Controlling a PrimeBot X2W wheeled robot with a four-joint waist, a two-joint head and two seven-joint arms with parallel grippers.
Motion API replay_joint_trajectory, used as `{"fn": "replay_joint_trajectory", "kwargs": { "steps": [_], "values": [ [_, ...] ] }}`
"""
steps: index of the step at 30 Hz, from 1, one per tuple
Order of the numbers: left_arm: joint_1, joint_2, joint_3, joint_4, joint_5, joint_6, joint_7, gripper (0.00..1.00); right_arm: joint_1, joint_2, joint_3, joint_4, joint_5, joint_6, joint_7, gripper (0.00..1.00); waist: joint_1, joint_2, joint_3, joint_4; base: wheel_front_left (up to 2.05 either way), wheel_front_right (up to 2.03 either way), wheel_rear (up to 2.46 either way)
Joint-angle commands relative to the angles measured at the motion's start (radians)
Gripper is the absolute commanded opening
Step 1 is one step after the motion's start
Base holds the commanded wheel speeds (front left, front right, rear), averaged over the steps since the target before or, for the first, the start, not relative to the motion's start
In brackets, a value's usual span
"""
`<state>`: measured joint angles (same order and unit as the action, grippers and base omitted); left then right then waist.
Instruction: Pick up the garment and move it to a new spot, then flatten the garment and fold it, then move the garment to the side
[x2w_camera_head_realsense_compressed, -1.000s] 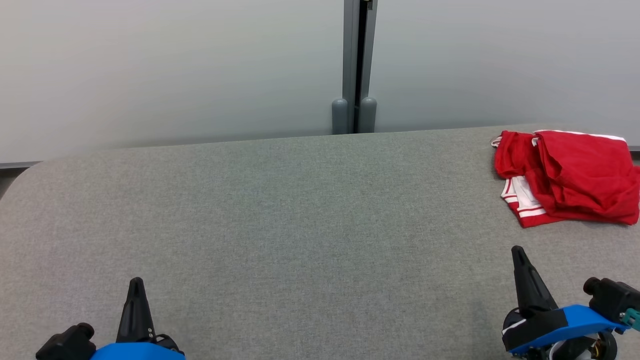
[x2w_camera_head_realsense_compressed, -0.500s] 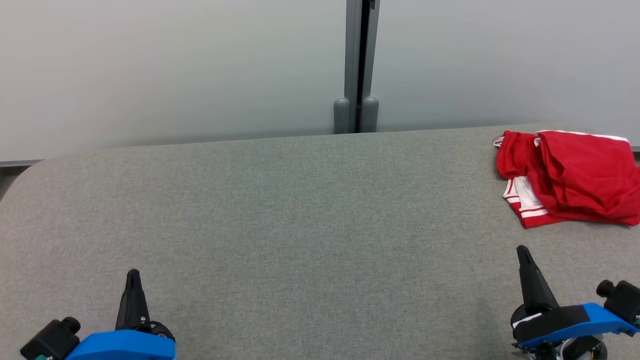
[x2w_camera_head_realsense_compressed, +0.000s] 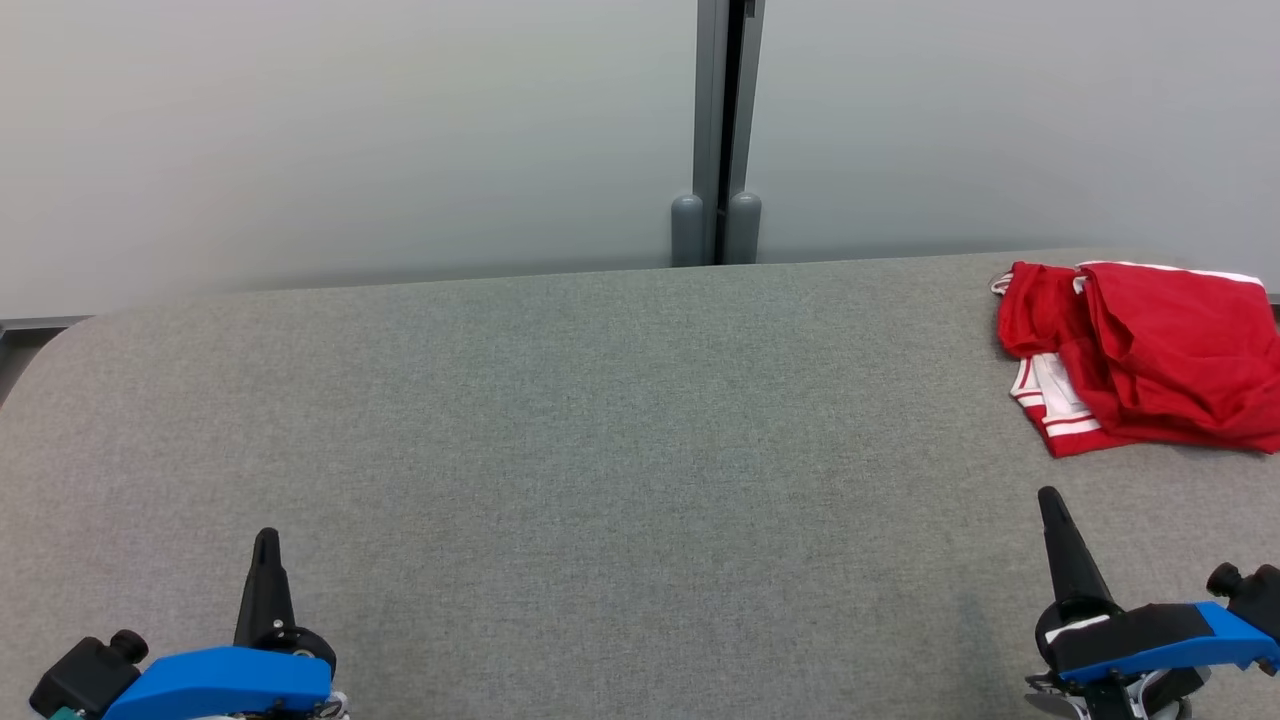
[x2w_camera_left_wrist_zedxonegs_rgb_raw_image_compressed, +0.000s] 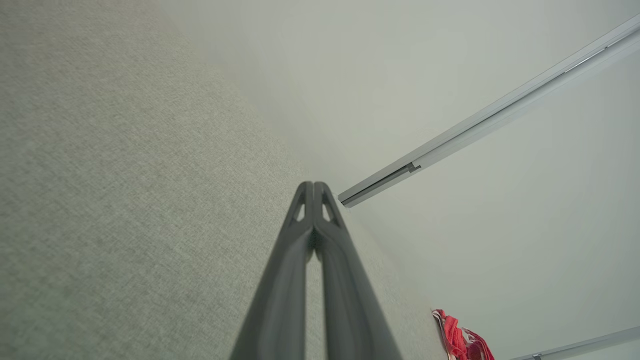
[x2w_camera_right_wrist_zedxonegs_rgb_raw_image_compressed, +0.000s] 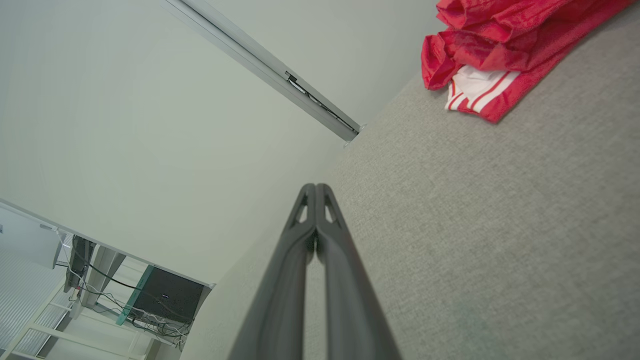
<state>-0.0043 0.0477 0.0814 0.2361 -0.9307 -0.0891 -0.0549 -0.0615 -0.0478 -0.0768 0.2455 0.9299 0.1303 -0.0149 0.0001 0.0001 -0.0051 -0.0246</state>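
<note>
The red garment (x2w_camera_head_realsense_compressed: 1150, 350) with white striped trim lies crumpled at 2 o'clock on the grey table (x2w_camera_head_realsense_compressed: 600, 450). The left gripper (x2w_camera_head_realsense_compressed: 266, 545) and right gripper (x2w_camera_head_realsense_compressed: 1050, 505) are fully closed, holding nothing.

The left gripper (x2w_camera_head_realsense_compressed: 266, 545) points straight ahead, its two long dark fingers (x2w_camera_left_wrist_zedxonegs_rgb_raw_image_compressed: 292, 265) pressed flat together, jaws closed right to the tips. The right gripper (x2w_camera_head_realsense_compressed: 1050, 505) lies in the same pose, its tip leaning slightly inward, jaws likewise closed.
</note>
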Motion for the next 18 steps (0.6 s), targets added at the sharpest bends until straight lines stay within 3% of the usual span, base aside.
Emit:
{"fn": "replay_joint_trajectory", "kwargs": {
  "steps": [1,18],
  "values": [
    [-0.032,0.003,0.004,-0.007,-0.03,-0.007,0.006,0.0,-0.029,-0.003,-0.005,-0.011,0.033,0.0,0.005,0.0,-0.0001,-0.0001,0.0,0.0,0.0,0.0,0.0],
    [-0.055,0.003,0.014,-0.003,-0.22,-0.018,0.055,0.0,-0.036,-0.004,-0.015,-0.009,0.223,0.0,0.042,0.0,-0.0001,-0.0001,0.002,0.006,0.0,0.0,0.0]
  ]
}}
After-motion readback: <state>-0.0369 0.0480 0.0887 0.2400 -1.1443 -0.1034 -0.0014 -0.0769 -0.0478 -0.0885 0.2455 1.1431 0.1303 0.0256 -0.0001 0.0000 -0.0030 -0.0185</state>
